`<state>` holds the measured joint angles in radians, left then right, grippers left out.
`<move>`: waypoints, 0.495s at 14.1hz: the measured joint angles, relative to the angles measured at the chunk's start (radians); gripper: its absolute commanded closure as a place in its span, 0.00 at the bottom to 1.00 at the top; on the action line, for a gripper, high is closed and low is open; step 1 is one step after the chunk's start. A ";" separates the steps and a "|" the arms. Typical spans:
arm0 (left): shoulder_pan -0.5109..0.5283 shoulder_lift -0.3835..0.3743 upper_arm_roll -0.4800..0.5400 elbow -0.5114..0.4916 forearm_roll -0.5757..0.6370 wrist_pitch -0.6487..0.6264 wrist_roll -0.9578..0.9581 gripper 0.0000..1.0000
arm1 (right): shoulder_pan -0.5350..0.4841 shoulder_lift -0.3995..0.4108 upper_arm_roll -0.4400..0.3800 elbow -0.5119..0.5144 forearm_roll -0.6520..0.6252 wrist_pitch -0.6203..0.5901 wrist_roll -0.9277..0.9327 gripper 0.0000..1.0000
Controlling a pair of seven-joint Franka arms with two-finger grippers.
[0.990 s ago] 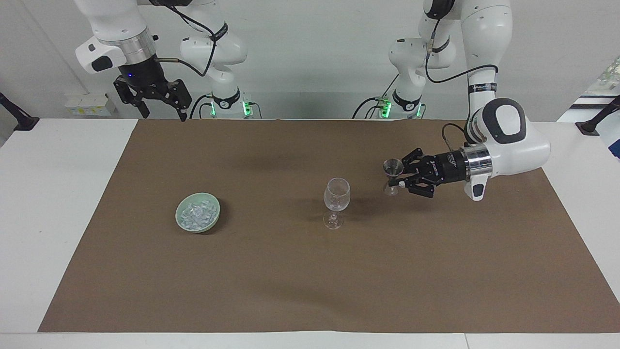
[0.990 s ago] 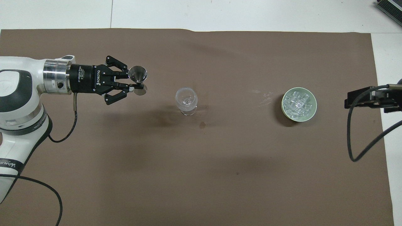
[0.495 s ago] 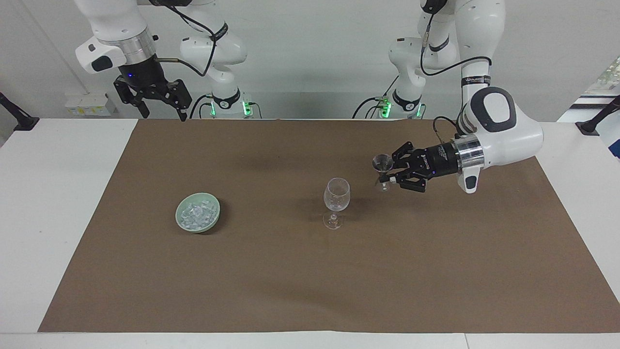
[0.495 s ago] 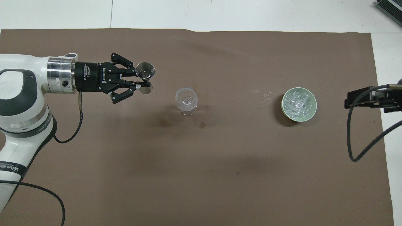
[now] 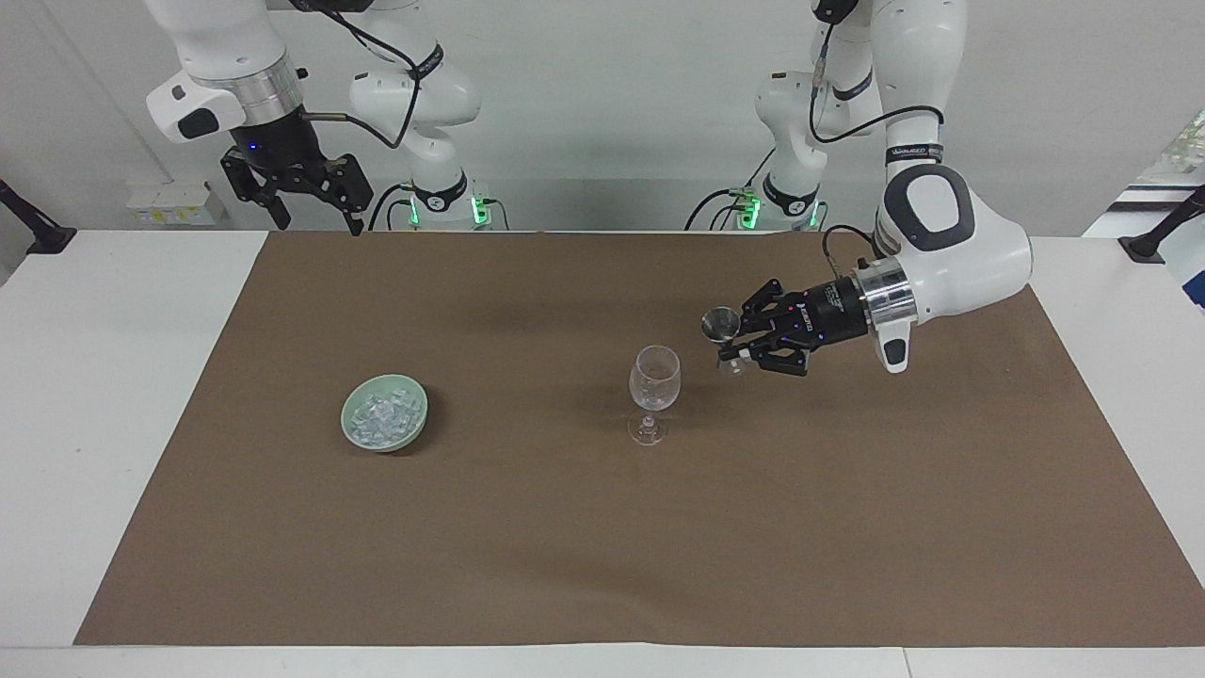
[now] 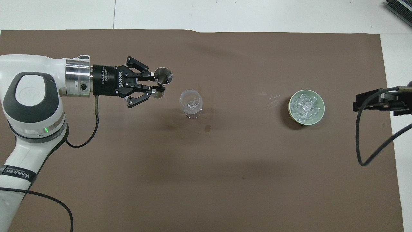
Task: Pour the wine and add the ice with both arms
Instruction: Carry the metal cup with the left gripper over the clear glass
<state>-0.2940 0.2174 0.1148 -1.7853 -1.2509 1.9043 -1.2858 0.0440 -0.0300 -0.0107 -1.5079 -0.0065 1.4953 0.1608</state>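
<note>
The left arm [image 6: 35, 106] lies nearly horizontal, its sleeve marked "WANJEED". The left end effector [image 6: 156, 87], lettered "ROBOTIQ", is clamped on a steel jigger [image 6: 163, 76], held over the brown mat [image 6: 206, 180] beside the wine glass [image 6: 191, 103]. The ice [image 6: 305, 105] fills a pale green bowl [image 6: 320, 115] toward the right arm's end of the surface. The right end effector [image 5: 311, 202] waits raised, fingers apart, over the mat's edge.

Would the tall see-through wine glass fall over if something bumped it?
Probably. The clear stemmed wine glass stands upright on a thin stem over a small round foot, so a nudge near the bowl could tip it. It looks empty, so likely light. Being thin glass, it might break.
</note>
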 measured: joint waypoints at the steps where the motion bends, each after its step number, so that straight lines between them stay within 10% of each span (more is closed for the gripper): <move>1: -0.009 0.000 0.000 0.000 0.013 0.017 -0.007 1.00 | 0.000 0.000 0.000 0.000 0.000 0.000 0.000 0.00; 7: -0.043 -0.004 -0.010 0.000 0.107 0.077 -0.033 1.00 | 0.000 0.000 0.000 0.000 0.000 0.000 0.000 0.00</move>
<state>-0.3371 0.2129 0.1048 -1.7855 -1.1441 1.9814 -1.3186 0.0440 -0.0300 -0.0107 -1.5079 -0.0065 1.4953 0.1608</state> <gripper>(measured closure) 0.740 0.000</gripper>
